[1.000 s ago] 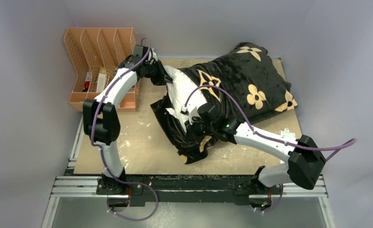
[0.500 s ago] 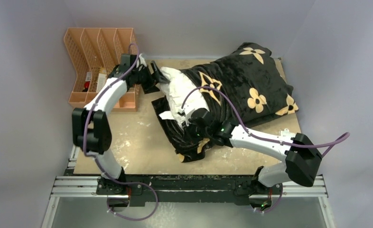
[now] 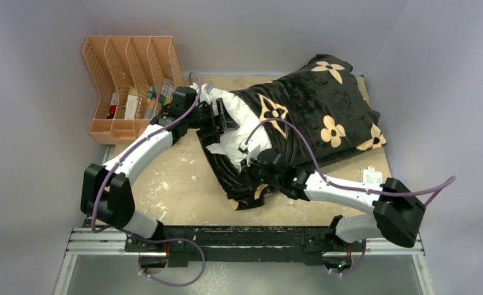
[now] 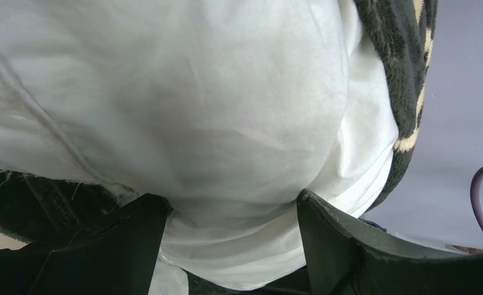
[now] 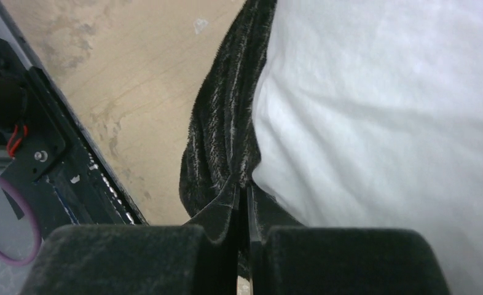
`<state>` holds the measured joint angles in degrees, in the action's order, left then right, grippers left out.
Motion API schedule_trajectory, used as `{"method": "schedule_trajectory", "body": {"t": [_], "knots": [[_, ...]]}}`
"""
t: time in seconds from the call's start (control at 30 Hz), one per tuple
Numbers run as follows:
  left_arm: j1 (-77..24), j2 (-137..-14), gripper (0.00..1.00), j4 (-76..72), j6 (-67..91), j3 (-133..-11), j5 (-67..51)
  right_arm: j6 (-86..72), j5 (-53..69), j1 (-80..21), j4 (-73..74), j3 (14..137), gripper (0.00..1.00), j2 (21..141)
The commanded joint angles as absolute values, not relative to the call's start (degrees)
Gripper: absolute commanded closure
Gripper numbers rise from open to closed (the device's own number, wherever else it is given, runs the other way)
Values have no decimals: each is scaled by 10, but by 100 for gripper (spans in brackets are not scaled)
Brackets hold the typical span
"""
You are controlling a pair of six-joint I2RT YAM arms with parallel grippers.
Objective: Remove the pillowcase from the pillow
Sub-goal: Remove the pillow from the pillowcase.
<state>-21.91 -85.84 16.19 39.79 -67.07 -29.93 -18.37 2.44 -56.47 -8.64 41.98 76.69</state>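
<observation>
Two arms reach in over the pale, scuffed wooden desk (image 3: 171,184), and both meet the same bundle. The big black plush pillowcase (image 3: 316,114), printed with tan flowers and four-point stars, lies across the far right part of the desk. It covers most of the plump, plain white pillow (image 3: 236,120) — only the pillow's left end pokes out of the cover's open mouth, near the middle of the desk. Loose black fabric from that mouth is bunched on the desk below the bare white end, toward the near edge.

The left end effector (image 3: 217,115) is at the exposed far-left corner of the pillow. Its wrist view shows the jaws standing wide, with the wrinkled white pillow (image 4: 184,92) bulging down between the two dark fingers (image 4: 110,246) and seeming to touch both. A strip of the pillowcase (image 4: 405,61) runs down the right of that view.

The right end effector (image 3: 256,161) sits at the near side of the opening. Its jaws are closed tight on a fold at the edge of the pillowcase (image 5: 227,141) — the plush is pinched between the pads, with the white pillow (image 5: 380,110) just beside it and bare desk on the other side.

An orange mesh organiser (image 3: 119,67) with several slots stands at the far left corner, close to the left arm.
</observation>
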Motion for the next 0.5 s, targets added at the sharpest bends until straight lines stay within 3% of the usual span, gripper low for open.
{"method": "schedule_trajectory", "body": {"t": [0.0,0.13,0.27,0.33,0.4,0.47], "knots": [[-235,-859,25,169,359,-692,-313,-171,70,-579,-211,383,100,718],[-261,-834,24,214,335,-666,-267,-158,65,-580,-264,363,100,695],[-309,-818,26,159,350,-638,-313,-128,70,-580,-277,368,100,699],[-329,-833,45,166,324,-654,-333,-114,80,-580,-271,375,100,709],[-336,-837,77,185,302,-672,-320,-102,104,-580,-261,379,100,714],[-333,-832,100,171,309,-682,-274,-101,130,-581,-265,374,100,709]]}}
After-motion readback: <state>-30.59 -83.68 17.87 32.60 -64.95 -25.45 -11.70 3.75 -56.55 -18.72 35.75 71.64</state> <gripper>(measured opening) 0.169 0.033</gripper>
